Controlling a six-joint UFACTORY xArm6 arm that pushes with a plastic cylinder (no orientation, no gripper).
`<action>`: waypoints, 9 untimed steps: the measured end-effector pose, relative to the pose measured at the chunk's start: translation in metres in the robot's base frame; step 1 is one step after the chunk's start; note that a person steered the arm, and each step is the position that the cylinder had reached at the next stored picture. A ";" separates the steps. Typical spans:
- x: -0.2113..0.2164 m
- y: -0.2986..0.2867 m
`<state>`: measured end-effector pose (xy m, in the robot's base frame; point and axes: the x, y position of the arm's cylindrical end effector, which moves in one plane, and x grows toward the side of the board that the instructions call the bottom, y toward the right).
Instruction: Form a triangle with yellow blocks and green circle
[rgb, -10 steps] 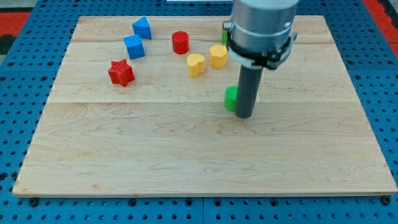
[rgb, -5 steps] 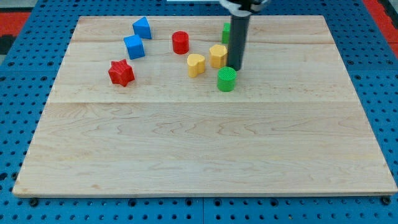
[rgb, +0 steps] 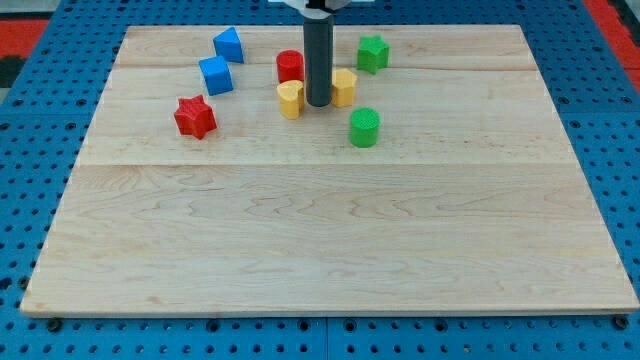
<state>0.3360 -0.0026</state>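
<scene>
Right beside my tip (rgb: 318, 104), two yellow blocks (rgb: 290, 99) (rgb: 344, 87), red cylinder (rgb: 289, 65).

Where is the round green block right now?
The green circle sits a little right of the board's middle, in the view's upper half. It lies just below and right of the yellow block, and my tip is up to its left, between the two yellow blocks.

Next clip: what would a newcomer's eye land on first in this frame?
First, the dark rod coming down from the view's top, with my tip planted between the two yellow blocks, the heart-like one on its left and the other on its right. Next, the green circle alone just below and right of them. A red cylinder sits close behind the rod.
</scene>
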 end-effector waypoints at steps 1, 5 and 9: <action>-0.004 0.017; -0.003 0.038; 0.080 0.049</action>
